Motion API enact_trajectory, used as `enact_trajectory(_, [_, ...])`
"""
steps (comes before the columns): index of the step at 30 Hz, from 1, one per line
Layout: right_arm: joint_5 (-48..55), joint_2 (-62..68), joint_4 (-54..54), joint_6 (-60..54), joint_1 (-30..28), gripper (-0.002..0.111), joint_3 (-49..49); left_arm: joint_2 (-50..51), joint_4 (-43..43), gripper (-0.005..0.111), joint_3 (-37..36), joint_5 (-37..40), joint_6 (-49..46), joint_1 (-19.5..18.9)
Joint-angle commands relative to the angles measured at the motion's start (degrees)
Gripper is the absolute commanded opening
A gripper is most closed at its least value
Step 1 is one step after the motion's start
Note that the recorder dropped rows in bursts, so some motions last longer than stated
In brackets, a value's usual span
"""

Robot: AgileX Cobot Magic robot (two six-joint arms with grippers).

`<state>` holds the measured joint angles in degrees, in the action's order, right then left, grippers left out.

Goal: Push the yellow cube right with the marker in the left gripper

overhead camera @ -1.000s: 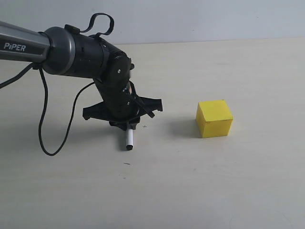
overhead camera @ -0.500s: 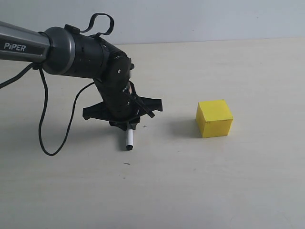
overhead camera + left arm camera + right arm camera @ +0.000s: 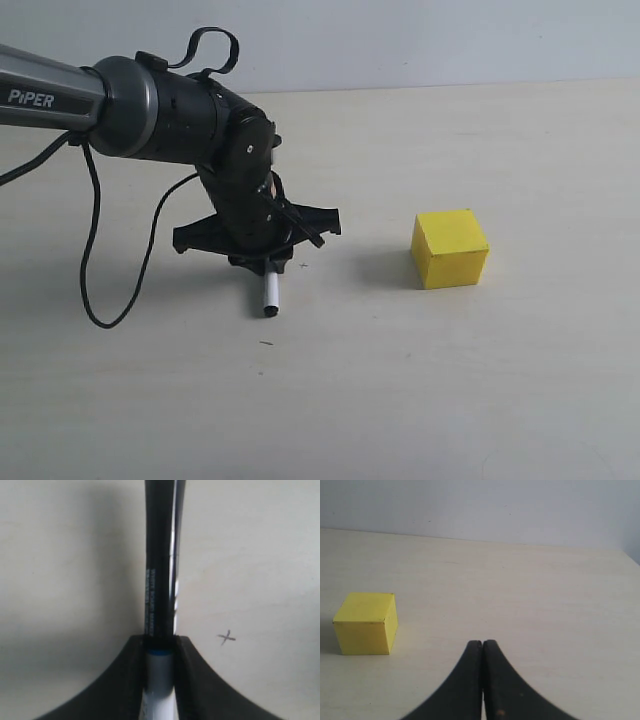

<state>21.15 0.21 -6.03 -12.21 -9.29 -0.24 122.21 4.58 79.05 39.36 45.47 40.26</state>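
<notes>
pale tabletop (image 3: 450, 400) under plain sharp-edged yellow cube (image 3: 450, 248), white-barrelled marker (image 3: 270, 293)

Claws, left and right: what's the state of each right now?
Left claw: closed on the marker.
Right claw: closed, holding nothing.

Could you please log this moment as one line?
left pincer: shut on marker | marker: apart from yellow cube | right pincer: shut, empty
</notes>
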Motion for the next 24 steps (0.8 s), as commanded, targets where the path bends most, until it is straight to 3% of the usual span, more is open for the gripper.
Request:
enact_trajectory(1, [-0.7,-0.2,0.0,0.0,0.0,0.0,0.2,0.3,-0.6,0.0,0.2,1.4,-0.4,-0.3])
enact_trajectory(6, [-0.7,-0.2,0.0,0.0,0.0,0.0,0.2,0.3,-0.6,0.001,0.2,2.4,-1.8,-0.3])
enact_trajectory(9, [-0.7,-0.2,0.0,0.0,0.0,0.0,0.2,0.3,-0.6,0.009,0.2,2.4,-1.8,-0.3])
enact_trajectory(11, [-0.7,-0.2,0.0,0.0,0.0,0.0,0.2,0.3,-0.5,0.02,0.2,2.2,-1.8,-0.3])
enact_trajectory(14, [-0.7,-0.2,0.0,0.0,0.0,0.0,0.2,0.3,-0.4,0.055,0.2,1.7,-2.0,-0.3])
enact_trajectory(16, [-0.7,-0.2,0.0,0.0,0.0,0.0,0.2,0.2,-0.3,0.066,0.2,1.0,-2.9,-0.3])
enact_trajectory(24, [-0.7,-0.2,0.0,0.0,0.0,0.0,0.2,-6.7,5.8,0.067,2.6,1.7,-7.2,-0.5])
